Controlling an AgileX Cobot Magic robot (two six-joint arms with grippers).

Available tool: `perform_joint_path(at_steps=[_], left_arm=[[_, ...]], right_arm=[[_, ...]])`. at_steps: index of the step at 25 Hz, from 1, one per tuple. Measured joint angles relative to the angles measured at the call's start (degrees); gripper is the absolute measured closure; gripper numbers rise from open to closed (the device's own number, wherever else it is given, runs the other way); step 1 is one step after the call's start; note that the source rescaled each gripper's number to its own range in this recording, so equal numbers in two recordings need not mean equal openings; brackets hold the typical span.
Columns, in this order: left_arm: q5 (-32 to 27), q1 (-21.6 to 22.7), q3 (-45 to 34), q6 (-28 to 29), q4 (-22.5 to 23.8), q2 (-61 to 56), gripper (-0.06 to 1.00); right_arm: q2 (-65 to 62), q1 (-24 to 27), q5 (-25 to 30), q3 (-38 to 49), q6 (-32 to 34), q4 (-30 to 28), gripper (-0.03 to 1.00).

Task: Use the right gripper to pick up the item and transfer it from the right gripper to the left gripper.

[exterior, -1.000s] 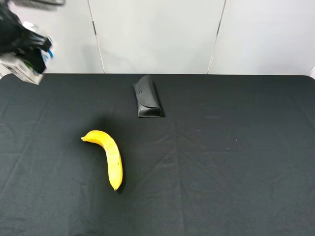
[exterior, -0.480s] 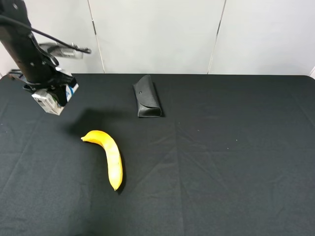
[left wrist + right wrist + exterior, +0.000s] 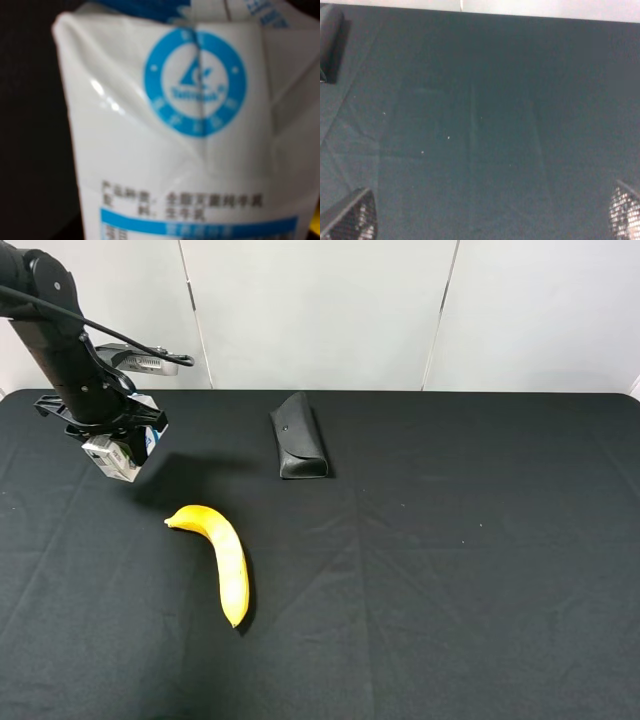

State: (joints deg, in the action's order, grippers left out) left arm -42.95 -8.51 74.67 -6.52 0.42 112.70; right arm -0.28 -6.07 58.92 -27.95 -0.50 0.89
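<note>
The item, a small white milk carton (image 3: pixel 122 457) with blue print, is held in my left gripper (image 3: pixel 112 440) at the far left of the table, a little above the black cloth. The left gripper is shut on it. In the left wrist view the carton (image 3: pixel 190 125) fills the frame, with a blue round logo and blue lettering; the fingers are hidden there. My right gripper (image 3: pixel 487 217) is out of the exterior high view. In the right wrist view its two fingertips (image 3: pixel 350 220) stand wide apart, open and empty, above bare cloth.
A yellow banana (image 3: pixel 220 558) lies on the black tablecloth (image 3: pixel 480 570), below and right of the carton. A black glasses case (image 3: pixel 300 437) lies at the back middle and shows in the right wrist view (image 3: pixel 330 40). A white wall stands behind the table.
My left arm has come down and to the right from the upper left corner with the carton in it, and now holds it low over the table's left part.
</note>
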Motion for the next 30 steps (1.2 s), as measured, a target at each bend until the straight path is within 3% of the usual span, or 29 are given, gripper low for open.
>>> perform_joint_path(at_steps=[6, 7, 8, 10, 11, 14, 18, 30], left_arm=[[0.1, 0.0, 0.0, 0.0, -0.1, 0.1, 0.94], [0.1, 0.0, 0.0, 0.0, -0.1, 0.1, 0.9], [0.5, 0.0, 0.0, 0.0, -0.1, 0.1, 0.78], [1.9, 0.0, 0.0, 0.1, -0.1, 0.1, 0.33], [2.4, 0.0, 0.0, 0.1, -0.1, 0.1, 0.19], [3.0, 0.0, 0.0, 0.2, -0.1, 0.1, 0.01], [3.0, 0.0, 0.0, 0.2, -0.1, 0.1, -0.05], [0.8, 0.0, 0.0, 0.2, -0.1, -3.9, -0.06]], right_arm=[[0.0, 0.0, 0.0, 0.0, 0.0, 0.0, -0.03], [0.0, 0.0, 0.0, 0.0, 0.0, 0.0, -0.03], [0.0, 0.0, 0.0, 0.0, 0.0, 0.0, -0.03], [0.0, 0.0, 0.0, 0.0, 0.0, 0.0, -0.03], [0.0, 0.0, 0.0, 0.0, 0.0, 0.0, -0.03], [0.0, 0.0, 0.0, 0.0, 0.0, 0.0, -0.03], [0.0, 0.0, 0.0, 0.0, 0.0, 0.0, -0.03], [0.0, 0.0, 0.0, 0.0, 0.0, 0.0, -0.03]])
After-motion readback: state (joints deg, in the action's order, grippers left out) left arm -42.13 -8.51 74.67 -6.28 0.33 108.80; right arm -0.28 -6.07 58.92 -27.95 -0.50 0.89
